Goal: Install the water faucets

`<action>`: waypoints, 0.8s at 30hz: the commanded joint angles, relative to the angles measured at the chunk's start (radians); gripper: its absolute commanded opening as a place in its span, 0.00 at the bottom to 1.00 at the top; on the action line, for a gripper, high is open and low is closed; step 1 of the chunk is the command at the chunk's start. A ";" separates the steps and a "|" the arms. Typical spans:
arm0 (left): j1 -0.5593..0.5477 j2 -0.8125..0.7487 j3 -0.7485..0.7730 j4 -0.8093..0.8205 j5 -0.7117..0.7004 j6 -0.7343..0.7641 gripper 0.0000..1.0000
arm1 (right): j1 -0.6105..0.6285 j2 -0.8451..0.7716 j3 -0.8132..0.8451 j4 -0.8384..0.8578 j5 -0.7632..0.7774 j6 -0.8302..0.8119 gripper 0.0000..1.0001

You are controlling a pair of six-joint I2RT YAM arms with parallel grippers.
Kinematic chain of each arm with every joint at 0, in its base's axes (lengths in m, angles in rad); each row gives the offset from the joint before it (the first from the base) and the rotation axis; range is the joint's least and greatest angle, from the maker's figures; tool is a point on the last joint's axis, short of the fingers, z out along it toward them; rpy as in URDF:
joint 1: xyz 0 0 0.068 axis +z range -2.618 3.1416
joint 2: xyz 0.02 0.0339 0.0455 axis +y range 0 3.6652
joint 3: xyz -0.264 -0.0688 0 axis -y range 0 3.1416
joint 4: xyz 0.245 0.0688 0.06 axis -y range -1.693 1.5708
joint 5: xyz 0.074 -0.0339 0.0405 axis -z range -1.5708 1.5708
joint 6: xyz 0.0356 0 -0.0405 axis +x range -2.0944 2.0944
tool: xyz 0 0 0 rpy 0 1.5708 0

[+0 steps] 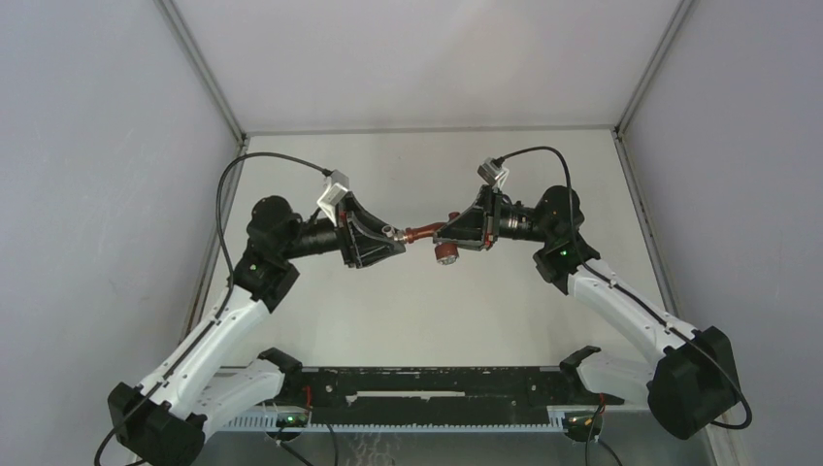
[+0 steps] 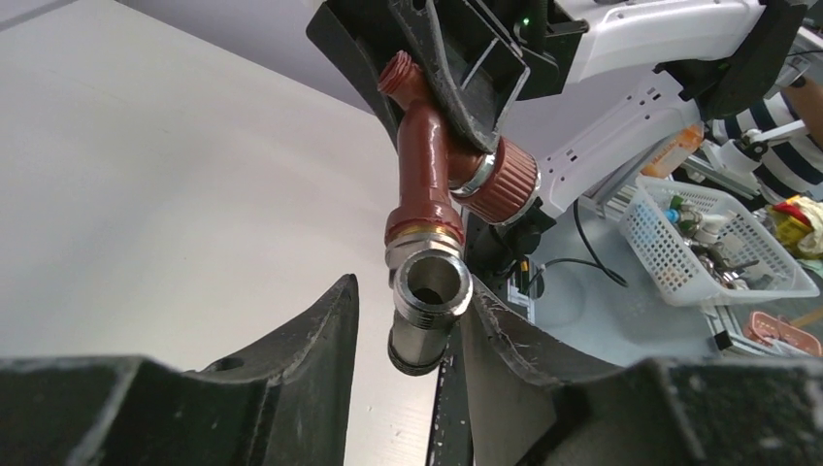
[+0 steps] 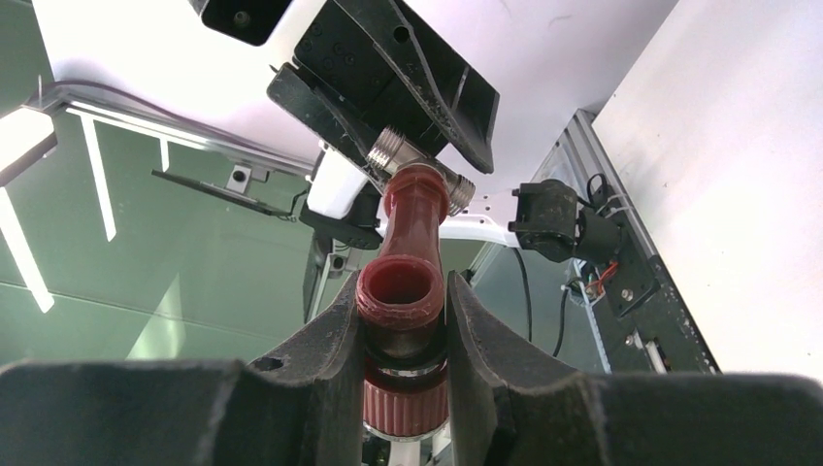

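Right hand [image 3: 403,291]: clenched on the reddish-brown faucet [image 3: 412,209], with both fingers pressed to its body next to the ribbed knob [image 2: 505,184].
Left hand [image 2: 408,301]: loose. Its fingers stood on either side of the silvery metal fitting [image 2: 430,284]; one touched it, and a gap showed at the other.
Faucet: held in the air at the centre of the overhead frame, between the two hands and above the worktop [image 1: 388,311]. Its pipe pointed toward the left hand.
Metal fitting: sat on the end of the faucet's pipe, at the left hand's fingertips, with its open bore facing the left wrist camera.
Knob: hung just below the right hand in the overhead frame.
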 commanded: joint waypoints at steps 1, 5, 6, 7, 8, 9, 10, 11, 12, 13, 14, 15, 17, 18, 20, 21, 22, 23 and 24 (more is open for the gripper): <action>0.005 -0.048 -0.043 0.131 -0.043 -0.056 0.46 | 0.001 0.005 0.003 0.097 0.009 0.033 0.00; 0.005 -0.072 -0.076 0.203 -0.074 -0.088 0.47 | -0.001 0.014 -0.007 0.130 0.005 0.059 0.00; 0.005 -0.076 -0.086 0.231 -0.076 -0.102 0.48 | -0.002 0.015 -0.009 0.137 0.005 0.064 0.00; 0.005 -0.080 -0.096 0.258 -0.076 -0.117 0.48 | -0.001 0.015 -0.009 0.142 0.007 0.067 0.00; 0.005 -0.084 -0.106 0.279 -0.080 -0.131 0.49 | -0.002 0.015 -0.009 0.146 0.006 0.070 0.00; 0.005 -0.084 -0.112 0.294 -0.079 -0.138 0.49 | -0.001 0.014 -0.009 0.148 0.008 0.071 0.00; 0.006 -0.083 -0.117 0.301 -0.077 -0.142 0.49 | -0.003 0.014 -0.009 0.149 0.008 0.072 0.00; 0.005 -0.082 -0.119 0.302 -0.076 -0.145 0.49 | -0.003 0.014 -0.009 0.150 0.008 0.072 0.00; 0.006 -0.078 -0.120 0.305 -0.071 -0.146 0.48 | -0.003 0.015 -0.009 0.150 0.008 0.072 0.00; 0.005 -0.076 -0.120 0.306 -0.065 -0.146 0.48 | -0.003 0.016 -0.009 0.150 0.008 0.073 0.00; 0.005 -0.072 -0.122 0.306 -0.064 -0.148 0.48 | -0.003 0.015 -0.009 0.152 0.007 0.073 0.00; 0.005 -0.070 -0.122 0.306 -0.064 -0.148 0.48 | -0.003 0.016 -0.009 0.153 0.006 0.075 0.00; 0.005 -0.064 -0.122 0.307 -0.070 -0.149 0.48 | -0.003 0.015 -0.009 0.154 0.006 0.076 0.00; 0.005 -0.062 -0.121 0.306 -0.068 -0.148 0.48 | -0.003 0.016 -0.009 0.153 0.008 0.076 0.00; 0.005 -0.060 -0.123 0.308 -0.079 -0.147 0.46 | -0.003 0.017 -0.009 0.158 0.009 0.080 0.00; 0.005 -0.061 -0.123 0.312 -0.084 -0.146 0.46 | -0.003 0.017 -0.009 0.160 0.008 0.080 0.00; 0.005 -0.061 -0.125 0.318 -0.088 -0.147 0.45 | -0.003 0.017 -0.009 0.161 0.009 0.080 0.00; 0.005 -0.060 -0.125 0.321 -0.092 -0.148 0.45 | -0.003 0.018 -0.009 0.162 0.009 0.080 0.00; 0.005 -0.059 -0.124 0.321 -0.093 -0.147 0.44 | -0.001 0.019 -0.009 0.162 0.009 0.080 0.00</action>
